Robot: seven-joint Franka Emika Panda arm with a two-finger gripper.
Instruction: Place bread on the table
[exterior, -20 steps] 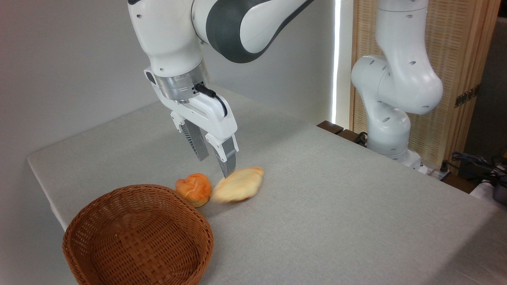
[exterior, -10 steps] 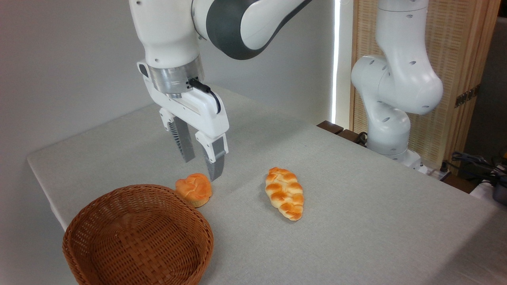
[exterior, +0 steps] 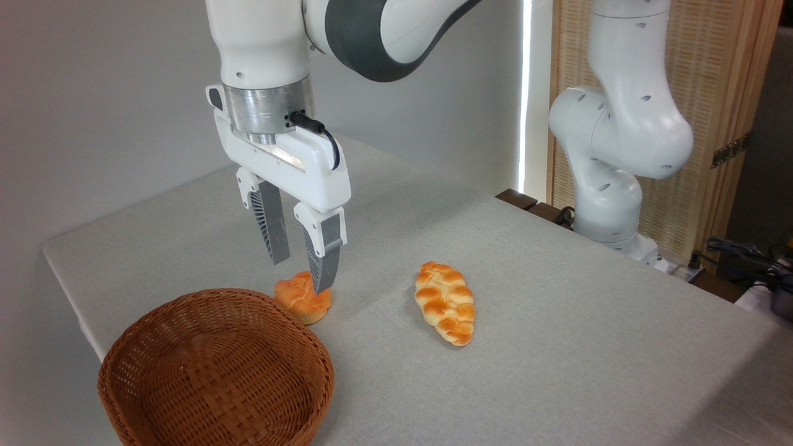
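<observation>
The bread (exterior: pixel 445 301), a braided golden-orange loaf, lies flat on the grey-beige table (exterior: pixel 557 322) with its plaited top up, right of centre. My gripper (exterior: pixel 300 272) hangs open to its left, well apart from it, with nothing between its fingers. The fingertips hover just above a small round orange bun (exterior: pixel 303 297), and the nearer finger covers part of that bun.
A round brown wicker basket (exterior: pixel 217 371) with nothing inside stands at the front left, touching the bun. The arm's white base (exterior: pixel 610 204) rises at the back right, with cables (exterior: pixel 737 254) beyond it. The table's left edge (exterior: pixel 68 291) is near the basket.
The bread, pale side up and blurred under the gripper a second ago, rolled right and now rests plaited side up. The open gripper moved left and slightly up, over the bun.
</observation>
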